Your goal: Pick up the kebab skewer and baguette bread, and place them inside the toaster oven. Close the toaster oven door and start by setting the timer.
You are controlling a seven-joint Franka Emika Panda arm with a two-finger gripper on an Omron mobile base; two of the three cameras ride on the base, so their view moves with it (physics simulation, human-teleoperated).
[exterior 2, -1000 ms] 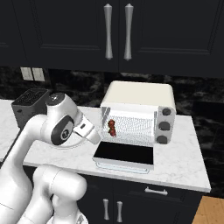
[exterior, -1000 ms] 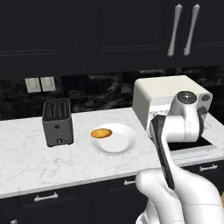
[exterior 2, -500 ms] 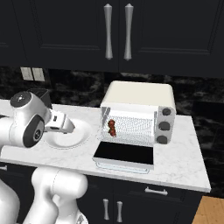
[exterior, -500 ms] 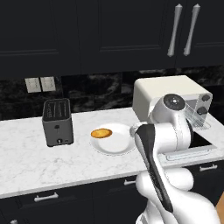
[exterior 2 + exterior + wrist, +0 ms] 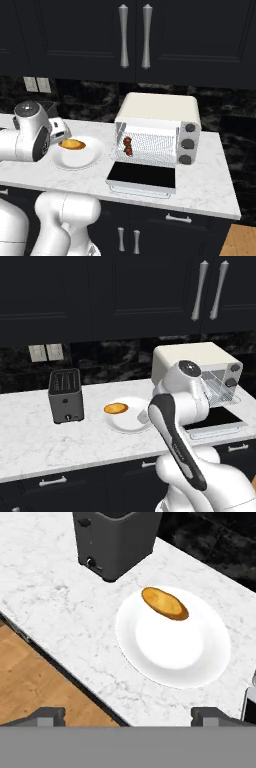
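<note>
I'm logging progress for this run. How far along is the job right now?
Done: the kebab skewer sits on the rack inside the toaster oven. In hand: nothing yet; the open gripper looks down at the baguette bread on its white plate. Left: move the bread in, close the toaster oven door, which lies folded down, and set the timer.

Golden baguette bread [image 5: 165,603] lies on plate; dark kebab skewer [image 5: 128,146] inside open toaster oven [image 5: 157,125]
</note>
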